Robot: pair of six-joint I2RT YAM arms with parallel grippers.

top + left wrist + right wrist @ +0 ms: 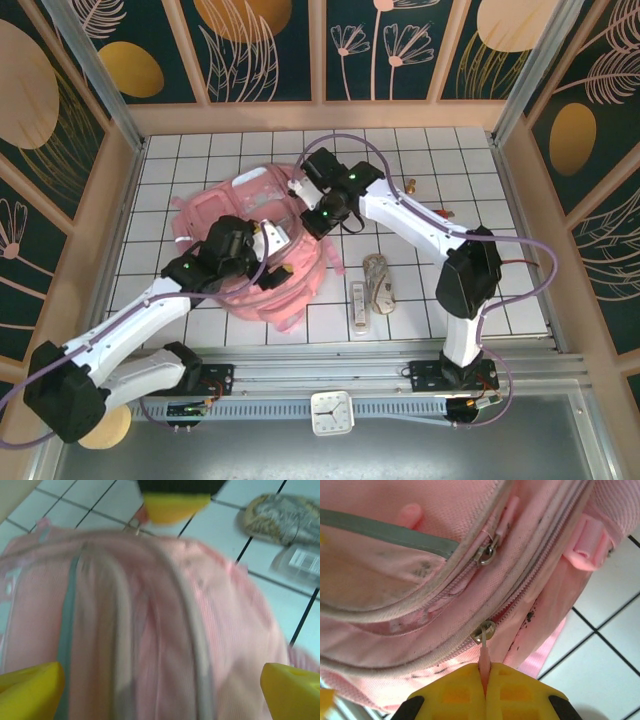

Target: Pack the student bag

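Note:
The pink student bag [235, 215] lies on the white tiled table left of centre. My left gripper [268, 237] is over its middle, open. In the blurred left wrist view its yellow fingertips [30, 690] stand wide apart, with the bag's fabric and grey zips [160, 630] between and beneath them. My right gripper [320, 218] is at the bag's right edge. In the right wrist view it [486, 672] is shut on a thin pink zip pull [484, 652] hanging from a metal slider [485, 630] on the student bag [420, 510].
A grey patterned pouch-like item [378, 282] [285, 510] and a clear labelled packet [360, 305] [300, 565] lie on the tiles right of the bag. Small items [445, 212] sit further right. Wooden walls [520, 190] enclose the table. A white clock [331, 412] stands at the near rail.

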